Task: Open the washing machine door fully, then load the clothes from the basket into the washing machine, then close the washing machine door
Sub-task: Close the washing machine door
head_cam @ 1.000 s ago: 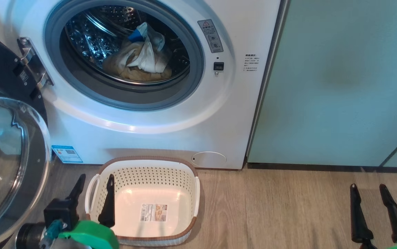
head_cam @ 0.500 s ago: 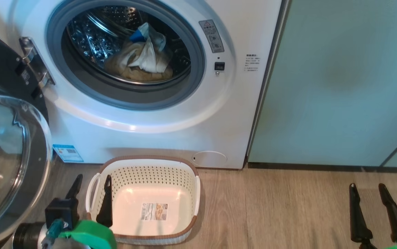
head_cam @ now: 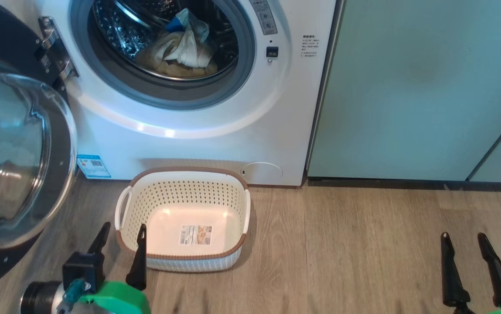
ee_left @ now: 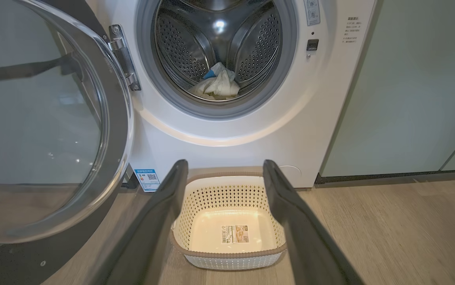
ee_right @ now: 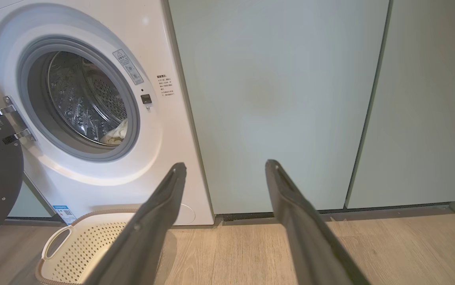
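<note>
Machine: white front-loading washing machine, grey-ringed steel drum, mouth uncovered.
Door: large round glossy black washing machine door w/ clear bulging glass bowl, swung out to view's left, hung on metal hinge beside drum mouth.
Load: pale cream clothes w/ blue patch, bunched at drum bottom, behind grey ring.
Basket: small rect. cream perforated plastic basket, brown rim, on floor just in front of machine; paper label on its bottom.
Gripper: left gripper, two long dark fingers spread wide; basket seen between them.
Sticker: small blue sticker, machine's lower left corner.
Surrounds: pale green cabinet panels to right; light wood-look floor.
</note>
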